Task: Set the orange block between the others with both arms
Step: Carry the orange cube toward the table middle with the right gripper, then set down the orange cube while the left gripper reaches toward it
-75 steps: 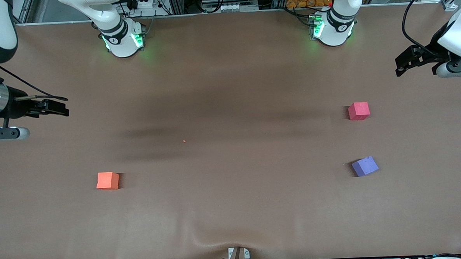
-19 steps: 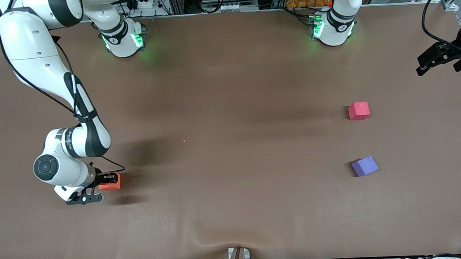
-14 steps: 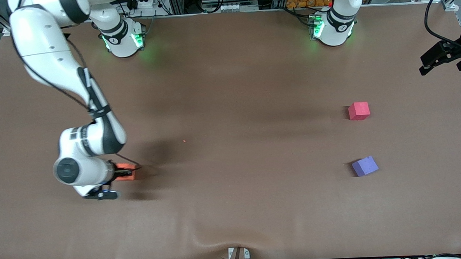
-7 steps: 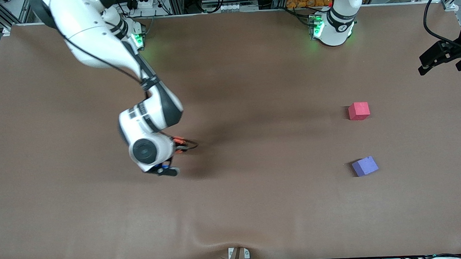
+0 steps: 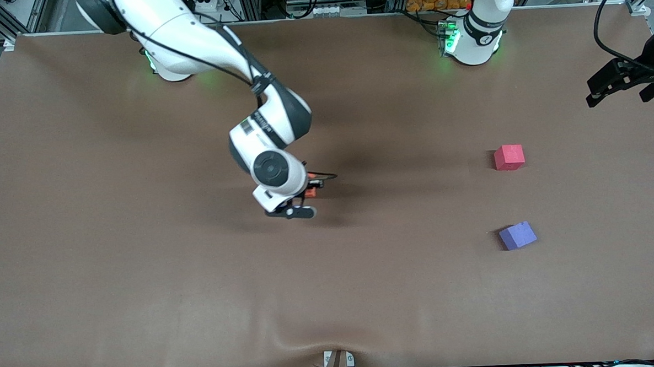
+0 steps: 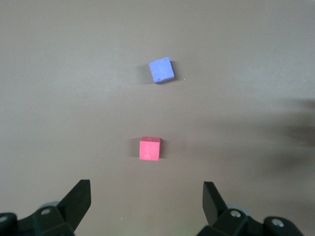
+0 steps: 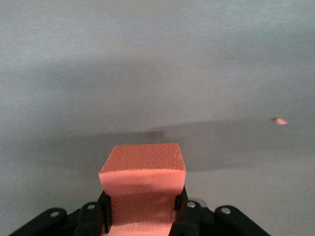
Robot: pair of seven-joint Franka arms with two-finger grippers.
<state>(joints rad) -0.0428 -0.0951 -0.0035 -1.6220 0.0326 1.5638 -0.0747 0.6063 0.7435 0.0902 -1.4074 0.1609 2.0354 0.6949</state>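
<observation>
Aloft: orange block over mid-bench

The right gripper [image 5: 309, 191] hung over the middle of the bench [image 5: 144, 302], fingers clamped on the orange block [image 7: 142, 184]. The left gripper [image 6: 146, 196] waited, fingers spread, above the red cube [image 5: 508, 157]; the purple cube [image 5: 517, 236] lay nearer the camera.

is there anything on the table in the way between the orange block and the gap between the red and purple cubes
Nothing visible. The right gripper, shut on the orange block, is over the table's middle. Only bare brown table lies between it and the gap between the pinkish-red cube and purple-blue cube.
</observation>
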